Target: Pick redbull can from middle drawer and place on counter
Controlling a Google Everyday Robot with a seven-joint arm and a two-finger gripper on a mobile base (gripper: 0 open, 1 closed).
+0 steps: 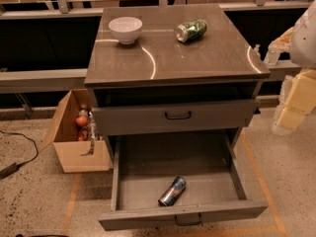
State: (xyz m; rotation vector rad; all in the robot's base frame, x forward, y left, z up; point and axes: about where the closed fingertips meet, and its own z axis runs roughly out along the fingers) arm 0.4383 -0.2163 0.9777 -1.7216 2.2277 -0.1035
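Nearest me: middle drawer [148, 174] pulled open. Redbull can [172, 191] lies on side on drawer floor, close to front wall, long axis near-left to far-right. Gripper [289, 110] hangs right of cabinet, outside drawer; can lies left and nearer. Gripper state: fully open. Farther: counter [207, 58] with white bowl [125, 28], green can [191, 30].

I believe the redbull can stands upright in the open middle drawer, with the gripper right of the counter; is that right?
Not quite: the camera view shows the redbull can lying on its side in the open middle drawer; the gripper is indeed beside the counter's right edge.
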